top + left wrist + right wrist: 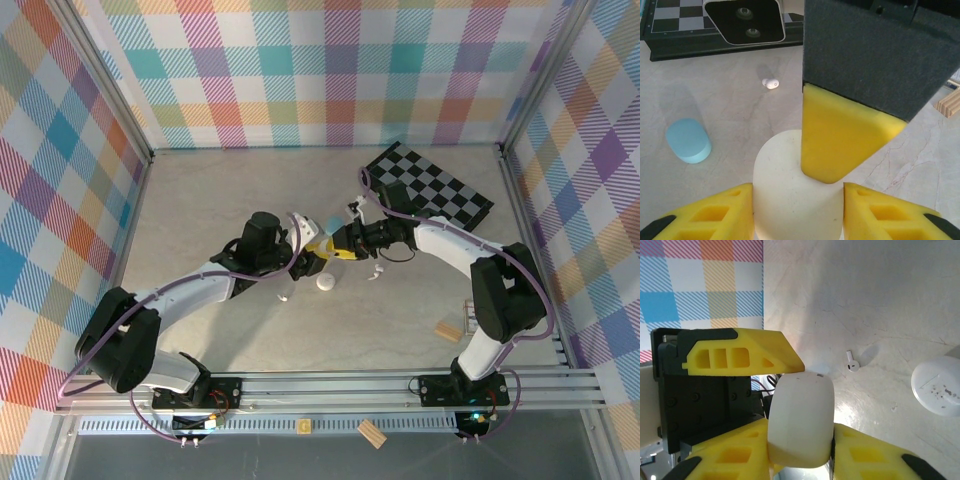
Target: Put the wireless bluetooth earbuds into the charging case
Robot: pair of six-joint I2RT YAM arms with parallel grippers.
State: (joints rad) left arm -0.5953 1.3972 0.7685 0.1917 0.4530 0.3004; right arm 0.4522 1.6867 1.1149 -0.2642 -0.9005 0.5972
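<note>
A white oval charging case (790, 200) is gripped from both sides at once, above the table. My left gripper (797, 212) is shut on it, its yellow fingers (720, 215) pressed to both flanks. My right gripper (800, 450) is shut on the same case (801, 415), and one of its fingers (840, 135) lies over the case's top. The two grippers meet near the table's middle, left (312, 252) and right (338, 246). A tiny white earbud (771, 83) lies on the table beyond. A stemmed white earbud (853, 363) lies to the right.
A light blue case (688, 141) sits on the table just behind the grippers. A round white case (939, 385) lies near the stemmed bud. The checkerboard (430, 185) is at the back right. Tan wooden blocks (449, 330) lie at the right and on the front rail (372, 432).
</note>
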